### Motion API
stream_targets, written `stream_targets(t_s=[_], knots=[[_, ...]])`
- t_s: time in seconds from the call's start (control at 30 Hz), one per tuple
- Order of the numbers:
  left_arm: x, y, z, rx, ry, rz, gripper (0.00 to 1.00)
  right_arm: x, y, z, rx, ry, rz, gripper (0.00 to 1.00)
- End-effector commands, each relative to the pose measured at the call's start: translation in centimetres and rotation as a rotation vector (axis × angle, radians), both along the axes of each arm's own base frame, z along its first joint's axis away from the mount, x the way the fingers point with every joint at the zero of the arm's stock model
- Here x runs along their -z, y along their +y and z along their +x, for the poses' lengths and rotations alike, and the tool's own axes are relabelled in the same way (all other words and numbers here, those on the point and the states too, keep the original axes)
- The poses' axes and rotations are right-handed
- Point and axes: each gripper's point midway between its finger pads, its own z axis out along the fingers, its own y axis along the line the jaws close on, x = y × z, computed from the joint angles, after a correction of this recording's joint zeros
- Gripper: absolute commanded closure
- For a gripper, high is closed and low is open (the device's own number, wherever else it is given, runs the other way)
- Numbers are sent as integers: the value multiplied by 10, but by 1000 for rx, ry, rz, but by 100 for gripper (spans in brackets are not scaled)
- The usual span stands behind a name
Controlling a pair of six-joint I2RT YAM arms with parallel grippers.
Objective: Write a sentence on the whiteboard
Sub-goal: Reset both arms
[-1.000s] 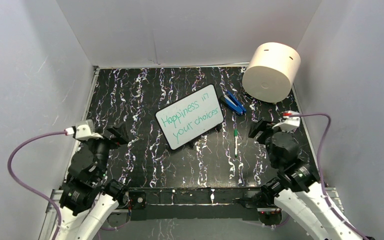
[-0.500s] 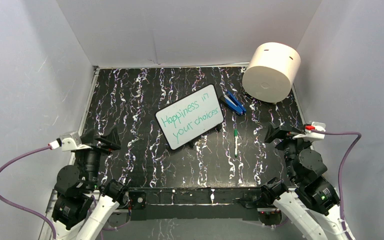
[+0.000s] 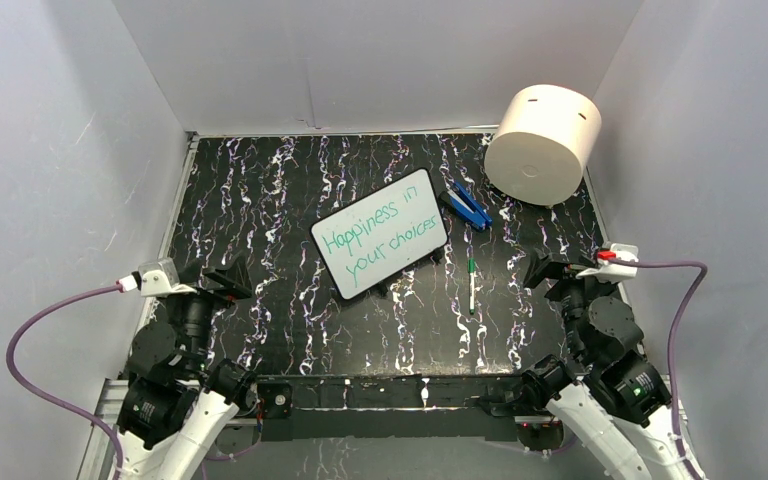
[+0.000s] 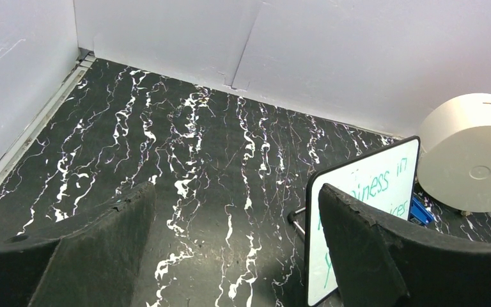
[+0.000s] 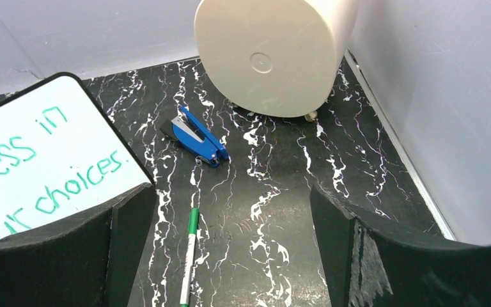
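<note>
The whiteboard [image 3: 380,232] sits tilted at the middle of the table, black-framed and propped on a small leg [image 4: 298,221]. The sentence [image 3: 378,238] on it reads "Happiness in your choices" in teal-green, in two slanted lines. In the left wrist view the whiteboard [image 4: 371,185] is partly hidden by my left gripper's right-hand finger. A green-capped marker [image 3: 471,283] lies loose on the table right of the board, also seen as the marker [image 5: 190,249]. My left gripper [image 3: 215,280] is open and empty at near left. My right gripper [image 3: 558,270] is open and empty, right of the marker.
A big cream cylinder [image 3: 542,143] lies on its side at the back right corner. A blue stapler-like tool [image 3: 467,207] rests between it and the board. Grey walls close in the left, back and right sides of the black marbled table [image 3: 270,190].
The right gripper opened wider and drew back to the right, away from the marker. The left arm barely moved. Board and marker stayed put.
</note>
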Motion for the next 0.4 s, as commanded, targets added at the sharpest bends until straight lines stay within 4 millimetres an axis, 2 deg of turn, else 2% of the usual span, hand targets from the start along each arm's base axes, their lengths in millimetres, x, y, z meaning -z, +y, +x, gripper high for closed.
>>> stream_targets(t_s=[0.0,0.37], knots=[[-9,3,1,-20,-35,-25,6,-13,5,4,-14,-39,15,1],[-12,2,-3,-3,-65,-34,6,-14,5,3,-19,-49,15,1]])
